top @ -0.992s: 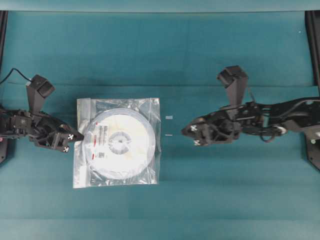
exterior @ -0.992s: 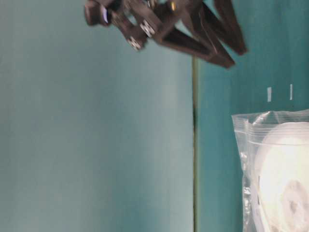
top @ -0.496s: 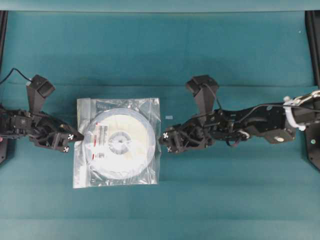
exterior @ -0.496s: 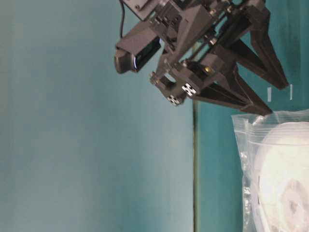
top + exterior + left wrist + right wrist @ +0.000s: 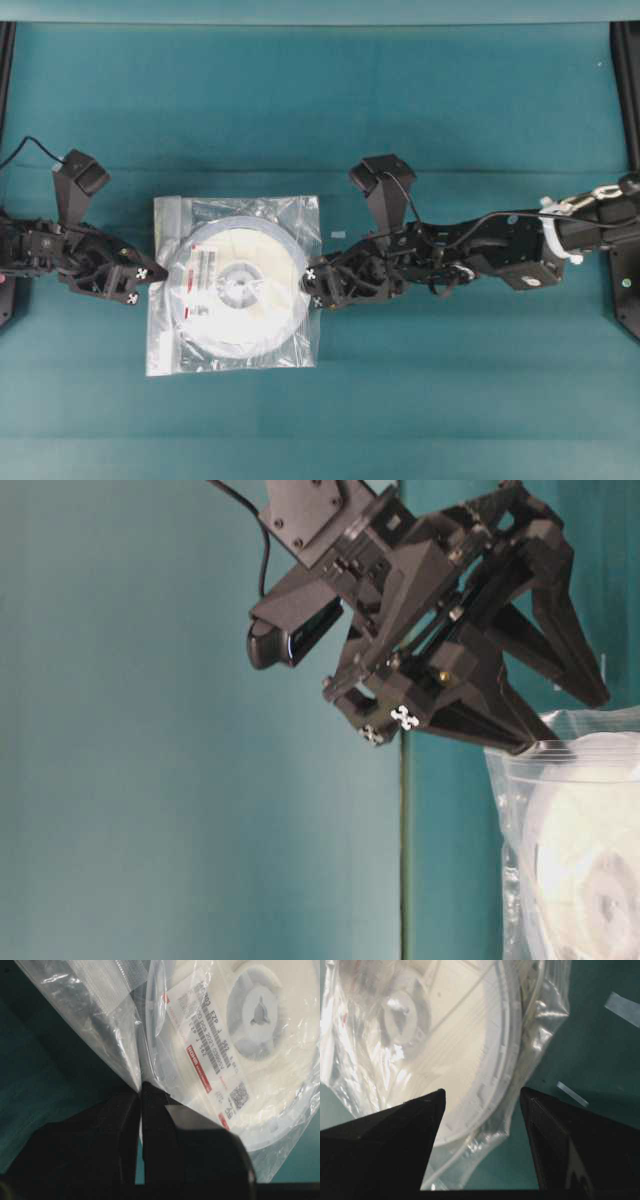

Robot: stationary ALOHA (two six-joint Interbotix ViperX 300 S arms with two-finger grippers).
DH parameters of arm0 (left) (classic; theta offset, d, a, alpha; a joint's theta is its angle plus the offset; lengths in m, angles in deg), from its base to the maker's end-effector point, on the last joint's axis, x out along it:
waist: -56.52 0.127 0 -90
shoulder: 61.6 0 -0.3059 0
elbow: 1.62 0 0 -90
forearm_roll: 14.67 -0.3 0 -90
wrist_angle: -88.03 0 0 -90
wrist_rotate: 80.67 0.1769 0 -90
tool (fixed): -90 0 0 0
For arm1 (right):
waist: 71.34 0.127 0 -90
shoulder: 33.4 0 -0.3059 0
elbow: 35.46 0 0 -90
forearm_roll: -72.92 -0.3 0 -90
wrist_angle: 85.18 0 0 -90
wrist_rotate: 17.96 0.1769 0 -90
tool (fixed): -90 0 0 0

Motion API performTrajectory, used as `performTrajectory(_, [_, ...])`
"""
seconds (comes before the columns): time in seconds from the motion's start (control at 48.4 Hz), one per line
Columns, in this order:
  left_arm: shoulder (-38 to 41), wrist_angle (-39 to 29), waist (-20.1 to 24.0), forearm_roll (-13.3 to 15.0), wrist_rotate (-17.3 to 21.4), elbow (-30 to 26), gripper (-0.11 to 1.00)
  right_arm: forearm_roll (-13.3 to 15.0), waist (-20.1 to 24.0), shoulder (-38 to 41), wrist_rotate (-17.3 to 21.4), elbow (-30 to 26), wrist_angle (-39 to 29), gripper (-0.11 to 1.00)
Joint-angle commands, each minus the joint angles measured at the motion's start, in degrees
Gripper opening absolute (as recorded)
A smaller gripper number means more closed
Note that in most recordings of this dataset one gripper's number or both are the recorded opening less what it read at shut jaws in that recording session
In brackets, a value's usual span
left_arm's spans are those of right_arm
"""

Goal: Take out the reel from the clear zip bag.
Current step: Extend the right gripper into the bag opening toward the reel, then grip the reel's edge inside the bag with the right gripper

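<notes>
White-translucent plastic, the reel (image 5: 238,288) lies flat inside the clear zip bag (image 5: 234,286) on a teal table (image 5: 400,100), with open teal surface on every side of the bag. At the bag's left edge, the left gripper (image 5: 150,274) is clamped on the plastic, beside the reel's label (image 5: 207,1050). At the bag's right edge, the right gripper (image 5: 312,287) has its jaws spread wide, one over the reel's rim and one past the bag edge, holding nothing. A second ago it hung well to the right of the bag, beyond two small tape strips (image 5: 338,235); since then it has reached the bag.
</notes>
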Motion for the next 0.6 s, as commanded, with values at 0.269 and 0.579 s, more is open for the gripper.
performTrajectory(0.269, [0.0, 0.1, 0.2, -0.2, 0.1, -0.4, -0.04, -0.1, -0.4, 0.0, 0.4, -1.3, 0.2, 0.81])
performTrajectory(0.579, [0.0, 0.1, 0.1, -0.2, 0.1, -0.4, -0.04, -0.1, -0.8, 2.2, 0.4, -2.6, 0.2, 0.81])
